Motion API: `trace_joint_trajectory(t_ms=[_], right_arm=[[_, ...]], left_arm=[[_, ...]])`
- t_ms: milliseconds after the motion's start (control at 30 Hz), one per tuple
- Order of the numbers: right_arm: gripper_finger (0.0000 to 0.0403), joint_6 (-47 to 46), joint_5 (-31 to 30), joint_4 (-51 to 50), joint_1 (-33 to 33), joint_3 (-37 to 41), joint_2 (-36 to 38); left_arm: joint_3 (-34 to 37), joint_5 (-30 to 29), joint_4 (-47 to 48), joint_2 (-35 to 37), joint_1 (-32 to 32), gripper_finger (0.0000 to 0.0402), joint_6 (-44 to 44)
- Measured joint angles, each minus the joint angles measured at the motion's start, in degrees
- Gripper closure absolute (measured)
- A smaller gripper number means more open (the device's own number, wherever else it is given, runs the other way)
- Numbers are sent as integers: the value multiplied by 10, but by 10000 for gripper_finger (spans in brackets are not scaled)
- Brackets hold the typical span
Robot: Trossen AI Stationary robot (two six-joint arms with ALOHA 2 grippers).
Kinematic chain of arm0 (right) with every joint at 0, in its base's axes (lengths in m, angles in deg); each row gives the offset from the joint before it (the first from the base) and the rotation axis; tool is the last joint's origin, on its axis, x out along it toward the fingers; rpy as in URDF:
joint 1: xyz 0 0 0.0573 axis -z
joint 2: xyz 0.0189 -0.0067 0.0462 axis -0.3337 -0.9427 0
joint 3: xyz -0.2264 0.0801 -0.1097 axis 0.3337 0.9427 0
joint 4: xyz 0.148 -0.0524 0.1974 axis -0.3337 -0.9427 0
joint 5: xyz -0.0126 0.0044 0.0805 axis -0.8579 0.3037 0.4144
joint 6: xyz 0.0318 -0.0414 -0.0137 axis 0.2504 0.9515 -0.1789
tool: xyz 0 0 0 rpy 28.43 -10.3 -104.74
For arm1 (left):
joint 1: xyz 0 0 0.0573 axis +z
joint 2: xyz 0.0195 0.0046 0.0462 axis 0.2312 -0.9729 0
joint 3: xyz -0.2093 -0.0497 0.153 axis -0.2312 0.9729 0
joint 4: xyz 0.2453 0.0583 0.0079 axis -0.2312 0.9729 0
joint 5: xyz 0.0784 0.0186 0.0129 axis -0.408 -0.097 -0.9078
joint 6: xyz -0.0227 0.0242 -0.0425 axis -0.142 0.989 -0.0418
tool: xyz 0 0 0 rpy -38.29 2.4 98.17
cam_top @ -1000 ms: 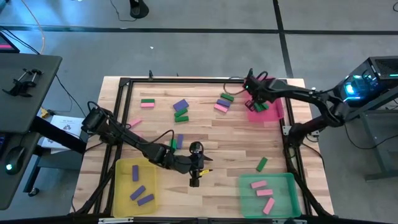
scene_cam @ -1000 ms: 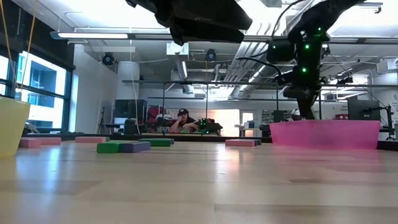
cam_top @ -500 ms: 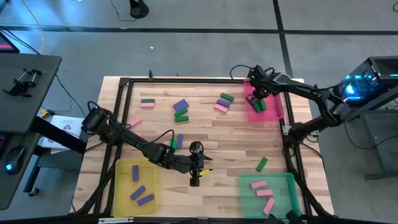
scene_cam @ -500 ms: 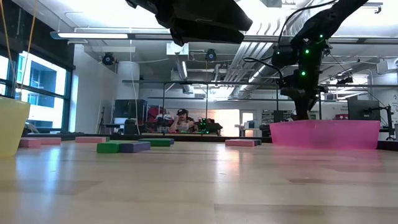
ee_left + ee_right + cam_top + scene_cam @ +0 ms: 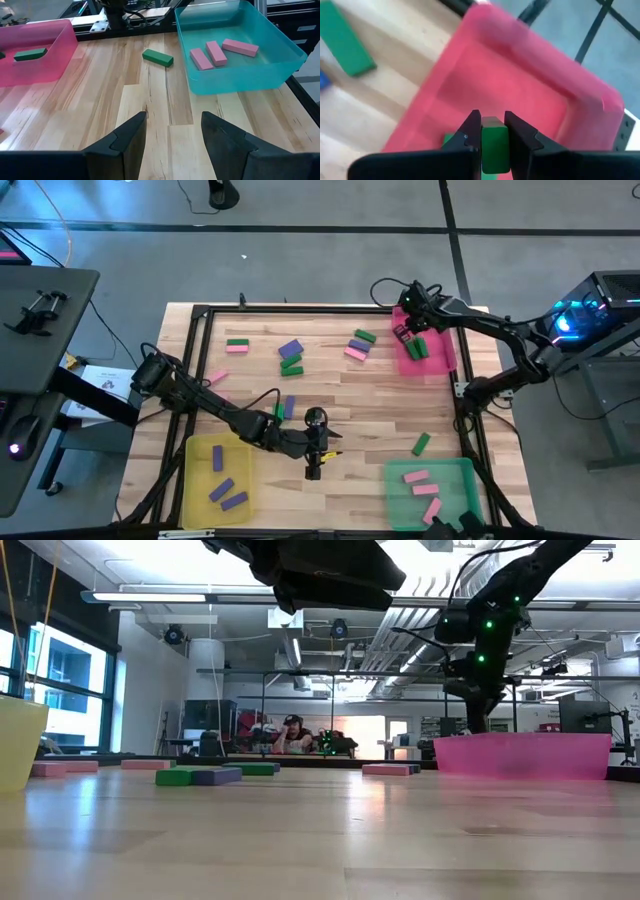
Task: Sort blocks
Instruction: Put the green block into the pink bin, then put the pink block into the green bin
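Note:
My right gripper hovers over the far left corner of the pink tray, shut on a green block. Another green block lies on the tray's floor. More green, pink and purple blocks lie flat on the wood: a far-left pair, a purple-and-green group, a cluster and a lone green one. My left gripper stands open above the table's near middle with bare wood between its fingers. My right gripper pinches the green block's two opposite sides between its two fingers. The fingers slant down from above, over the pink tray's inside. The block is lifted clear of the tray floor.
A yellow tray at the near left holds purple blocks. A green tray at the near right holds three pink blocks. A black metal frame rims the table. The left arm stretches across the near left.
My right gripper, still shut on the green block, has swung toward the table's far edge along the pink tray's left side and has turned a little. The left arm has kept still.

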Motion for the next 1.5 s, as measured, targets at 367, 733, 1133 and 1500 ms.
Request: trace_joint_trajectory(t_ms=[367,733,1133,1500], right_arm=[[367,-24,6,61,28,0,-45],[345,-50,-101,25,34,0,-95],[239,-30,-64,11,28,0,-94],[231,-11,-75,11,-22,-2,-5]], left_arm=[[0,0,0,0,0,225,0],[0,0,0,0,0,225,0],[0,0,0,0,0,225,-1],[0,0,0,0,0,225,-5]])
